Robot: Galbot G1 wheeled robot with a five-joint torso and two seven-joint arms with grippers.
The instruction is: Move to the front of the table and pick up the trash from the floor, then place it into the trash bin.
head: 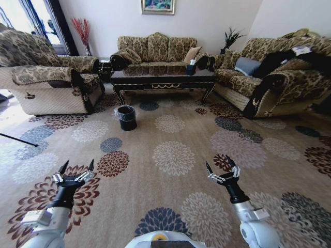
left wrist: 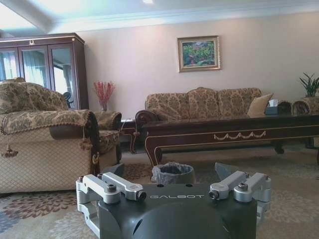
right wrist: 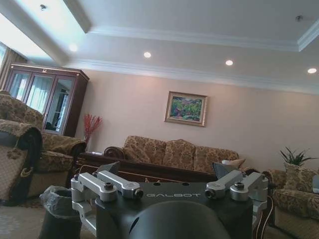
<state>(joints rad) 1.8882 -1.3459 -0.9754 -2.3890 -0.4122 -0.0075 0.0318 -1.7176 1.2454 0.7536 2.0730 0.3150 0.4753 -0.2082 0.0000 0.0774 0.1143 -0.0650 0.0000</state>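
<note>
both hands [head: 76, 166] [head: 222, 164] open above floor [head: 173, 155], trash bin [head: 125, 117] far ahead

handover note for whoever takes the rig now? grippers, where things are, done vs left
Left gripper: open, empty, raised over the floor ahead of the base.
Right gripper: open, empty, same height on the other side.
Table: ahead, between the sofas, robot well short of it.
Trash bin: on the carpet by the table's left front leg.
Trash: none made out from here.
Done: nothing. Left: drive up, pick, bin.
</note>
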